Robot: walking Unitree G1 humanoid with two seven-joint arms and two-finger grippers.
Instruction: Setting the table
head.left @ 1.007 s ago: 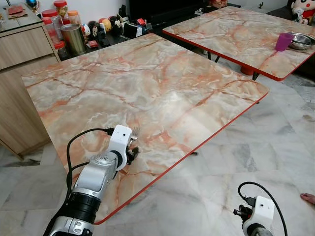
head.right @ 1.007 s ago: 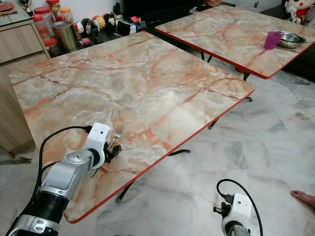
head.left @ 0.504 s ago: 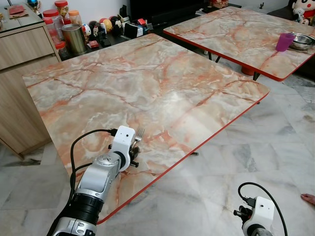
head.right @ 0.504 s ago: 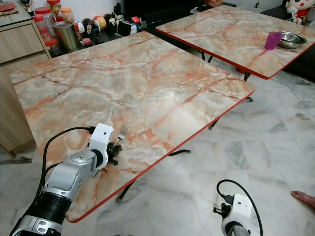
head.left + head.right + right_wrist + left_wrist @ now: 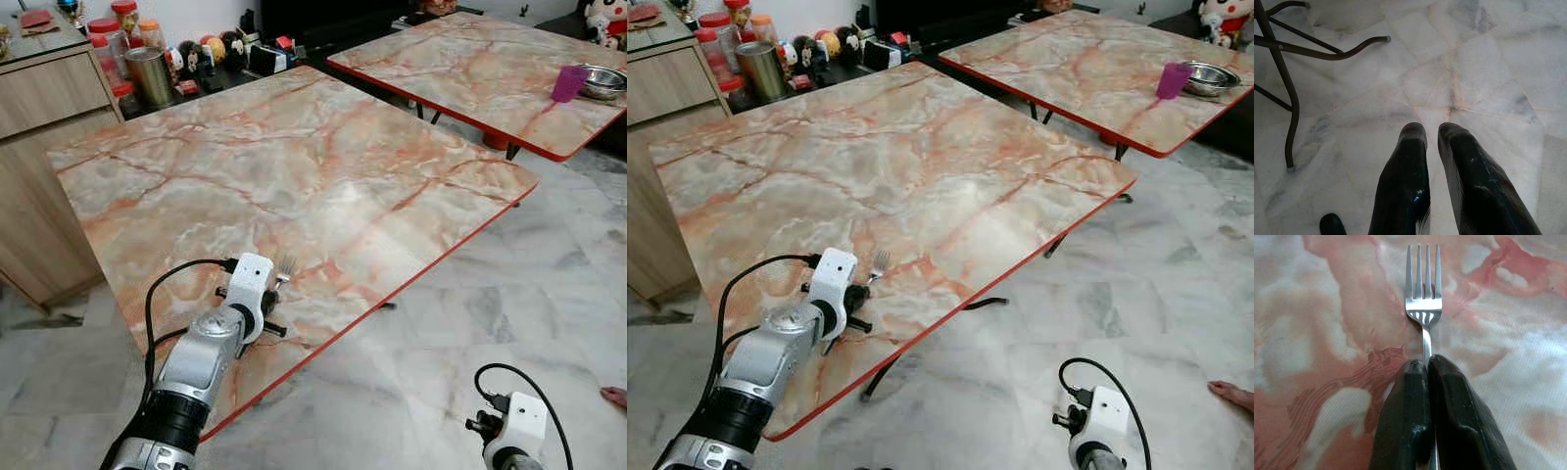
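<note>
The left claw (image 5: 1426,363) sits low over the near edge of the marble-patterned surface (image 5: 294,166), left of its middle, with its 2 black fingers (image 5: 1406,406) pressed tight together on the handle of a silver fork (image 5: 1423,289). The fork's neck comes out from between the fingertips and its 4 tines point away from the claw, toward the far side of the surface. In the head views the fork head (image 5: 285,266) shows just past the white wrist housing, close above the top; whether the tines touch the marble is hard to tell from here.

The right claw (image 5: 1432,131) hangs idle low at the near right, over the pale tiled floor (image 5: 1156,294), its 2 fingers held a narrow gap apart with nothing between them. A dark metal table leg (image 5: 1288,98) stands on the tiles nearby.

At the far right, a 2nd marble surface (image 5: 470,69) carries a purple cup (image 5: 567,83) just beside a steel bowl (image 5: 600,80) near its right edge. At the far left, jars and a metal canister (image 5: 149,76) stand beside a wooden cabinet (image 5: 39,117).
</note>
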